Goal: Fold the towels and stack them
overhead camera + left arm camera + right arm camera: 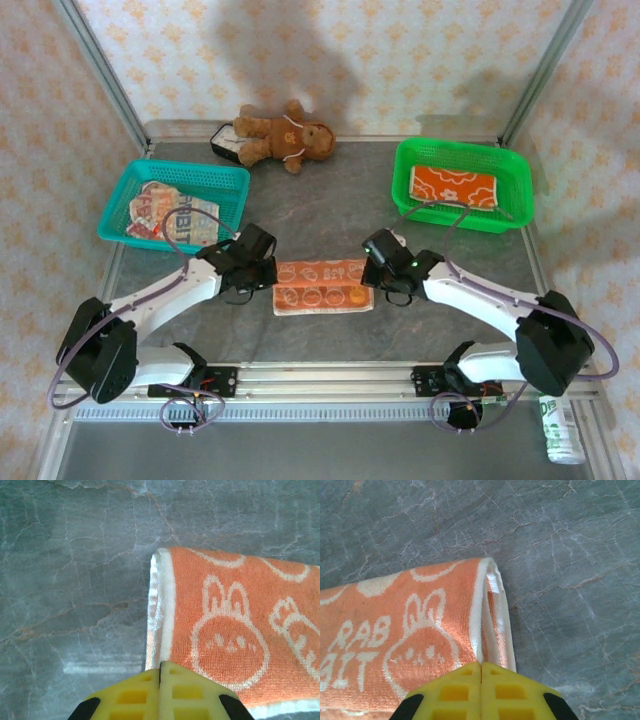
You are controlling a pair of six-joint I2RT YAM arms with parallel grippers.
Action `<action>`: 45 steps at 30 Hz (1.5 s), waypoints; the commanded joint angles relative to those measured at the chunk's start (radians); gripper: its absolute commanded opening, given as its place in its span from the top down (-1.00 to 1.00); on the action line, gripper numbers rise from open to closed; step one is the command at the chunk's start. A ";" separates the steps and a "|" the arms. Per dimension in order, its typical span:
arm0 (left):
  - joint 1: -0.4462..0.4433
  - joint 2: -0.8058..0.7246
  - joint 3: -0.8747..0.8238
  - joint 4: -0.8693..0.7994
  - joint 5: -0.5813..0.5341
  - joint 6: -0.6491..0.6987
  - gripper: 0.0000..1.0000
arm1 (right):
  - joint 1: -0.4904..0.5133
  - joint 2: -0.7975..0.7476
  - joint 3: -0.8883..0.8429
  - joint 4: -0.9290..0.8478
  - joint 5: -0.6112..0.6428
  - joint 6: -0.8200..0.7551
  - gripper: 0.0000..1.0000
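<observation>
Two grippers worked the table's [330,205] near middle. The left gripper [160,664] was clenched, yellow fingers pressed together on the left end of the cartoon towel [322,285], whose white edge ran into their seam. The right gripper [481,664] was clenched the same way on the right end, where the fold's layers gaped slightly. The orange-and-cream towel with rabbits was still being folded, its back part held up off the table. Farther back on the left, a teal basket [120,205] held the crumpled lettered towel [175,215]; on the right, a green basket [400,170] held the folded flowered towel [455,187]. A teddy bear [285,135] lay at the far edge.
</observation>
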 commanded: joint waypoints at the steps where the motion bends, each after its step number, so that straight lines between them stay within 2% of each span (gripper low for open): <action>1: -0.014 -0.052 0.024 -0.109 0.000 -0.039 1.00 | 0.002 -0.056 0.004 -0.098 0.020 -0.005 1.00; 10: -0.076 -0.097 -0.052 -0.101 0.025 -0.089 1.00 | 0.006 -0.082 -0.075 -0.069 -0.026 0.033 1.00; 19: -0.113 -0.031 -0.168 0.039 0.028 -0.136 1.00 | 0.024 -0.060 -0.206 0.060 -0.067 0.092 1.00; 25: -0.115 0.039 -0.165 0.053 0.001 -0.114 1.00 | 0.072 -0.007 -0.202 0.086 -0.069 0.112 1.00; 35: -0.115 0.020 -0.141 0.008 -0.027 -0.097 1.00 | 0.083 -0.030 -0.167 0.042 -0.071 0.091 1.00; 36: -0.115 0.023 -0.138 0.007 -0.023 -0.094 0.99 | 0.083 -0.028 -0.166 0.035 -0.070 0.088 0.88; 37: -0.115 0.026 -0.131 0.000 -0.023 -0.089 0.82 | 0.083 -0.028 -0.163 0.025 -0.063 0.086 0.66; 38: -0.115 0.027 -0.121 -0.005 -0.025 -0.084 0.67 | 0.083 -0.030 -0.160 0.016 -0.052 0.084 0.52; 40: -0.114 0.027 -0.093 -0.027 -0.032 -0.064 0.30 | 0.083 -0.045 -0.157 0.011 -0.035 0.078 0.39; 43: -0.113 0.038 -0.050 -0.045 -0.057 -0.025 0.25 | 0.083 -0.068 -0.152 0.024 -0.001 0.069 0.06; 45: -0.113 0.057 -0.030 -0.035 -0.063 0.002 0.13 | 0.083 -0.067 -0.150 0.049 0.018 0.063 -0.10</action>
